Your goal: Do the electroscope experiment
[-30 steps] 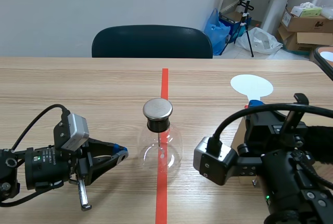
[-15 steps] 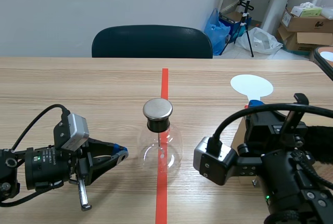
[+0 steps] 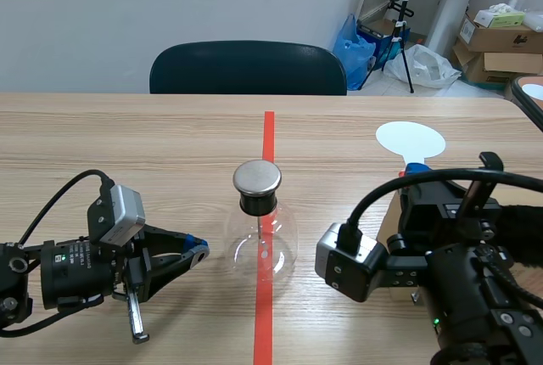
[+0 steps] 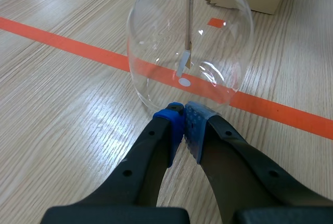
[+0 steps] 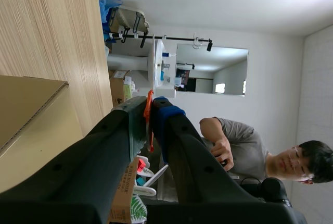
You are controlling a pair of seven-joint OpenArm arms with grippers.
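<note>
Scene camera: mounted between my arms at the near edge, facing far across the table (image 3: 127,144). Left wrist camera: looks right and down past my left claw (image 4: 182,110), very close to the flask (image 4: 190,52) and tape line (image 4: 62,41); the scene view shares both. Right wrist camera: rolled sideways, looks far-right past my right claw (image 5: 151,107), closed on an orange strip (image 5: 149,127), into the room.
</note>
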